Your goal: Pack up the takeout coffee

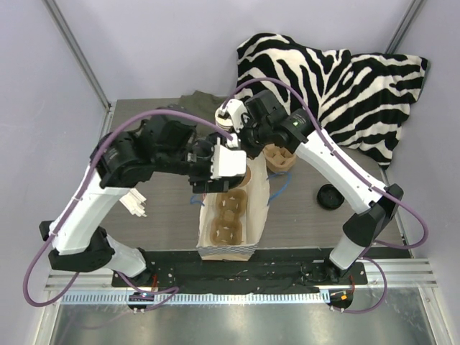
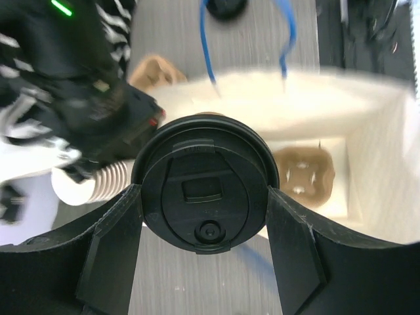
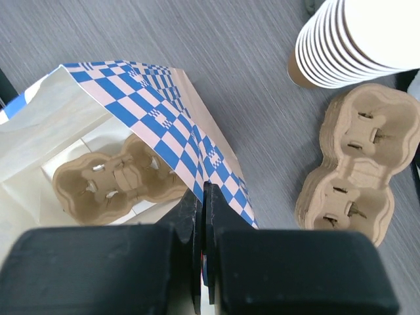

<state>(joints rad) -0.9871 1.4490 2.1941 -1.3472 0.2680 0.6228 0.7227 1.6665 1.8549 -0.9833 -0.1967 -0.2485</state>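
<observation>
The takeout coffee shows in the left wrist view as a round black lid (image 2: pixel 205 184) with a sliver of brown cup behind it. My left gripper (image 2: pixel 203 200) is shut on it, one finger on each side, holding it above the far end of the open paper bag (image 1: pixel 228 248). In the top view the left gripper (image 1: pixel 224 164) hides most of the cup. My right gripper (image 3: pixel 205 191) is shut on the bag's blue-checkered edge (image 3: pixel 167 125) and holds the bag open; it also shows in the top view (image 1: pixel 242 136). A brown cup carrier (image 3: pixel 115 180) lies inside the bag.
A tall stack of paper cups (image 3: pixel 354 36) stands behind the bag, and a stack of brown carriers (image 3: pixel 357 170) stands right of the bag. A loose black lid (image 1: pixel 330 196) lies at the right. A zebra cloth (image 1: pixel 338 79) lies at the back right. A white object (image 1: pixel 134 203) lies by the left arm.
</observation>
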